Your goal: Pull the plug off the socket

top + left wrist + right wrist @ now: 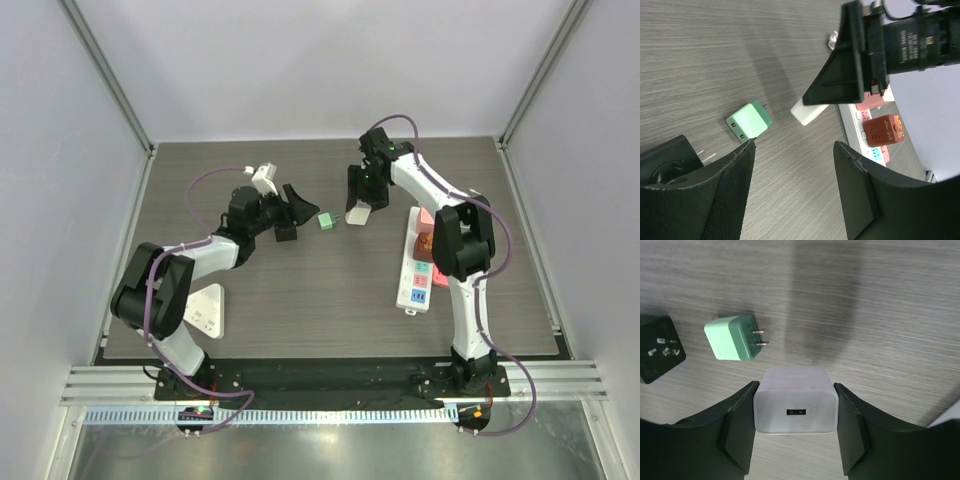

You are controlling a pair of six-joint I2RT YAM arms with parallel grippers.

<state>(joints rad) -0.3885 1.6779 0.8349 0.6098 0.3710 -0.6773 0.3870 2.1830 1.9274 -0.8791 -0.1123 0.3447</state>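
My right gripper (358, 208) is shut on a white plug (795, 406); both pads press its sides, and it is held just above the wooden table, left of the white power strip (420, 262). A red plug (883, 130) and a pink plug (424, 218) sit in the strip. The white plug also shows in the left wrist view (810, 112) under my right gripper (840, 85). My left gripper (296, 212) is open and empty, with bare table between its fingers (730, 190).
A green plug (325, 220) lies loose between the two grippers, prongs toward the right gripper (732, 337). A black plug (287, 233) lies by my left finger. A second white strip (205, 310) lies by the left arm's base.
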